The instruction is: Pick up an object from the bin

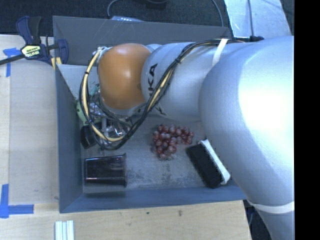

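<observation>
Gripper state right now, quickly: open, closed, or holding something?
Gripper: cannot be told; it is down at the left of the bin, beside a dark box.

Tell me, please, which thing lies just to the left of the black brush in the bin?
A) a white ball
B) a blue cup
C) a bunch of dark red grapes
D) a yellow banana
C: a bunch of dark red grapes lies just left of the black brush, with nothing else between them.
</observation>
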